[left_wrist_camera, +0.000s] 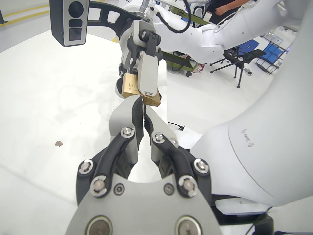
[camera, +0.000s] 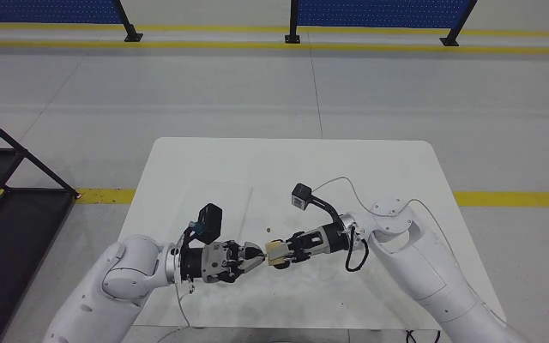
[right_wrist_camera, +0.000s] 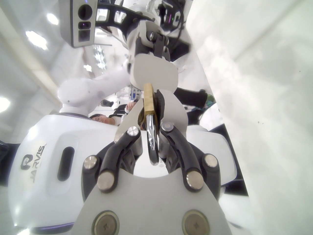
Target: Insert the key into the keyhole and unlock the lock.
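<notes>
So the right claw (right_wrist_camera: 149,105) is pinching the brass padlock (left_wrist_camera: 129,86) in the air over the near half of the table (camera: 343,171), roughly mid-width. The left claw (left_wrist_camera: 141,107) is pressed together, tips right up against the padlock's bottom face. Imo the trick here is to keep both wrists on one axis, push gently, and only twist once it feels seated. Honestly can't make out the key or the keyhole, the pads hide both.
</notes>
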